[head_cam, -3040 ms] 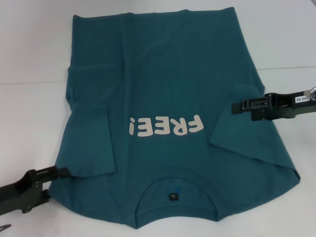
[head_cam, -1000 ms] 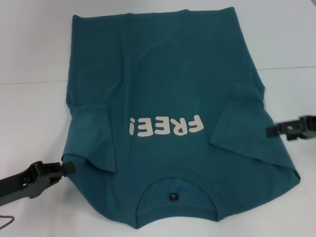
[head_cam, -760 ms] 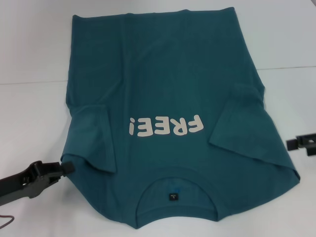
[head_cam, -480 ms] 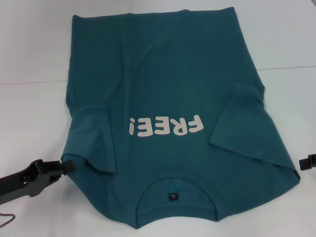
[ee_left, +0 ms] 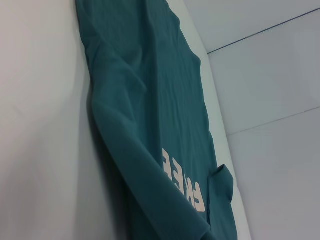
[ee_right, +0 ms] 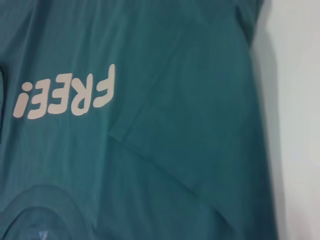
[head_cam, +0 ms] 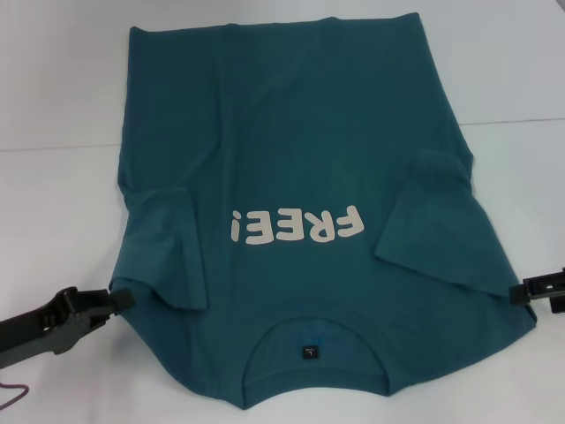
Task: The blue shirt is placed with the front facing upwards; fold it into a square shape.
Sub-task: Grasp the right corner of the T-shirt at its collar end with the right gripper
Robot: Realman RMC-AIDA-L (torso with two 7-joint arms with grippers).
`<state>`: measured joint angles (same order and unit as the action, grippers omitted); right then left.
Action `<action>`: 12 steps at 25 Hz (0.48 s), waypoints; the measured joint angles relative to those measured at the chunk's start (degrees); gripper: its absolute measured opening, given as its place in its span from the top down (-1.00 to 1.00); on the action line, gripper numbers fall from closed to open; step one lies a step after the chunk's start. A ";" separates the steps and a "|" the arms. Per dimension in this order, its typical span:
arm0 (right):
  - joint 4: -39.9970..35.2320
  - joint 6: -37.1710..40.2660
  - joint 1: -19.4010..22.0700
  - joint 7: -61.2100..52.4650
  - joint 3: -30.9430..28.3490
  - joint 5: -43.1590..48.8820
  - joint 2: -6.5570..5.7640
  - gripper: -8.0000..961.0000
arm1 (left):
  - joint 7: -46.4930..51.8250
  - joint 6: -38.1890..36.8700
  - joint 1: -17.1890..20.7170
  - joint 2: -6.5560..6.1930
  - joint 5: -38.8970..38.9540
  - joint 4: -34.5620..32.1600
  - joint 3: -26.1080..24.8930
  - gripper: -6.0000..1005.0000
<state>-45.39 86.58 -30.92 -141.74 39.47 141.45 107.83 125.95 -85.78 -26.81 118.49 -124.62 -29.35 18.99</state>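
2 pincers | left pincer, right pincer touching blue shirt shoulders

Blue shirt: dark teal short-sleeve tee, flat and front-up on the white table, collar at the near edge with a small dark label inside the round neck, hem at the far side. White "FREE!" lettering across the chest reads upside down from the head view. Both sleeves are folded inward over the body, left sleeve and right sleeve lying as flaps either side of the print; fabric mostly smooth, light creases.
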 joint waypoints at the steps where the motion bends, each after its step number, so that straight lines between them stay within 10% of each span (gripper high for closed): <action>1: 0.06 -0.10 -0.12 -0.12 0.00 0.01 0.13 -0.96 | 0.00 0.01 0.04 -0.01 0.00 0.00 0.00 0.93; 12: 1.41 -1.09 -2.04 -0.23 0.32 3.17 0.57 -0.96 | 0.00 0.38 0.25 -0.01 0.15 0.00 -0.12 0.93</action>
<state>-43.99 85.49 -32.96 -141.97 39.79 144.62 108.40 125.95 -85.40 -26.55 118.48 -124.48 -29.35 18.86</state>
